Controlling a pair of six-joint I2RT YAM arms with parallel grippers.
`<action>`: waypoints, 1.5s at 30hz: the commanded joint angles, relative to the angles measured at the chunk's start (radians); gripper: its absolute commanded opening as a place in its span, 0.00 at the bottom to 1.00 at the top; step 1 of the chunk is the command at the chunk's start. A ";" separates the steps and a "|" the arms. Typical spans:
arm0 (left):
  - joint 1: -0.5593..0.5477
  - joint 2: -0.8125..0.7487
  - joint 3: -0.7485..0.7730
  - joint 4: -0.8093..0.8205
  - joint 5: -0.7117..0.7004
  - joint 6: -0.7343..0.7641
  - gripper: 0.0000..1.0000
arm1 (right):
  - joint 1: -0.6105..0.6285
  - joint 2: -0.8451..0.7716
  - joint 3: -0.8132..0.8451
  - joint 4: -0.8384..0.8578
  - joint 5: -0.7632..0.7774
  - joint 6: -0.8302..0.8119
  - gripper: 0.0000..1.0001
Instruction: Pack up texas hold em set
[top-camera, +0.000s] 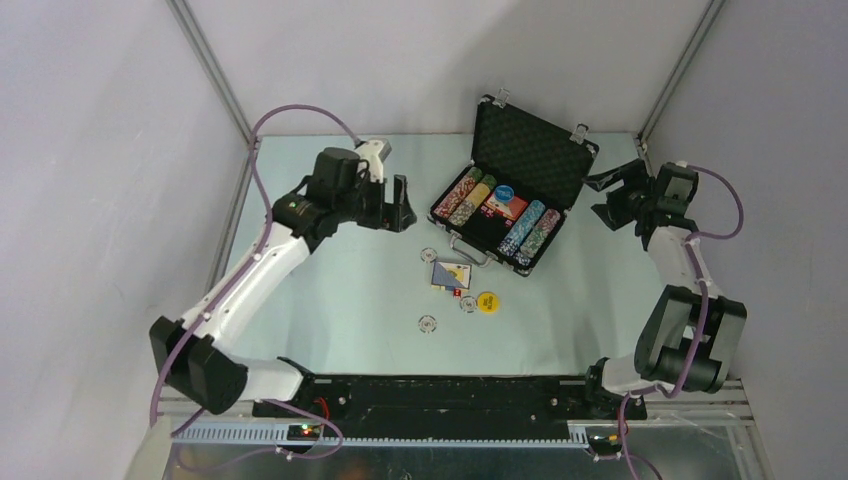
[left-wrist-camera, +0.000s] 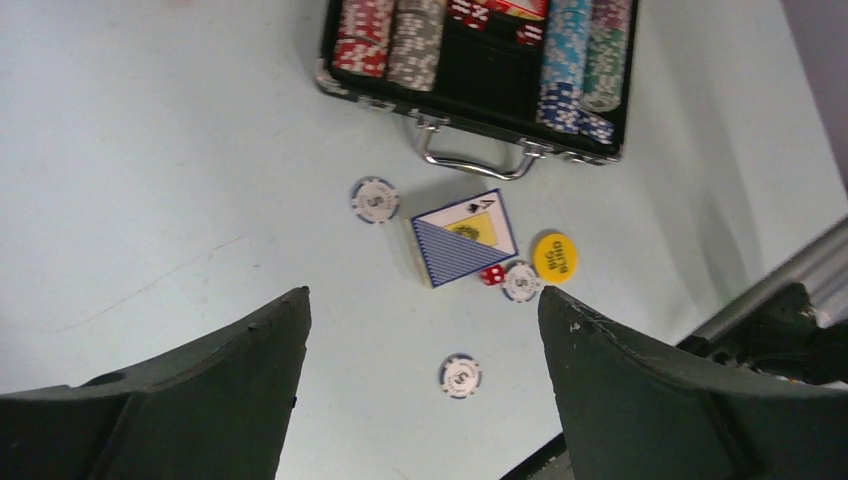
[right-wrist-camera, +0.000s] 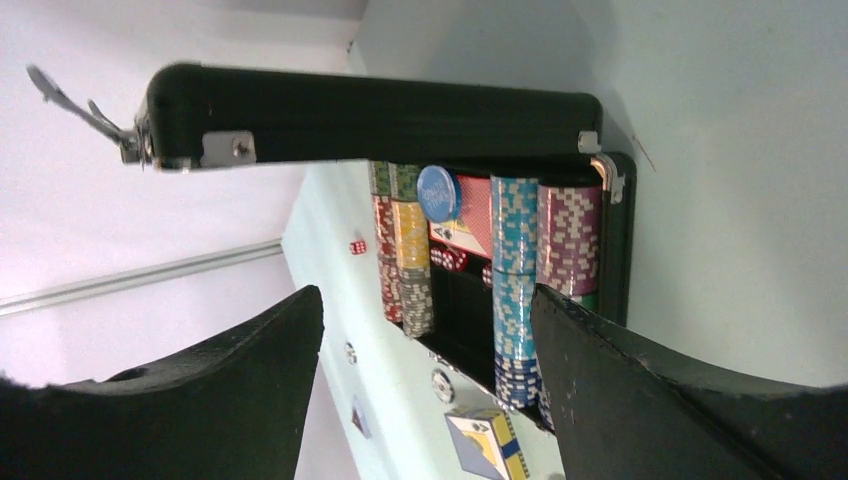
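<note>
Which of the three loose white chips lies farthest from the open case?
The lone chip nearest the table's near edge, nothing touching it. The second chip lies near the handle of the case; the third chip sits beside the yellow disc.

There are three loose white poker chips (left-wrist-camera: 375, 199), one card deck (left-wrist-camera: 463, 238), one yellow Big Blind disc (left-wrist-camera: 554, 256) and two red dice (left-wrist-camera: 492, 275). One black case (top-camera: 530, 150) holds four chip rows (left-wrist-camera: 565, 60) and one blue disc (right-wrist-camera: 438, 192).
</note>
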 joint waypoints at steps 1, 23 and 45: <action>0.020 -0.087 -0.040 0.010 -0.102 0.022 0.90 | 0.043 -0.131 0.032 -0.101 0.073 -0.092 0.80; 0.022 -0.492 -0.355 0.027 -0.206 0.103 0.96 | 0.684 -0.213 0.002 -0.244 0.531 -0.155 0.80; 0.034 -0.571 -0.404 0.028 -0.229 0.094 0.97 | 1.041 0.093 0.002 -0.452 0.990 0.168 0.78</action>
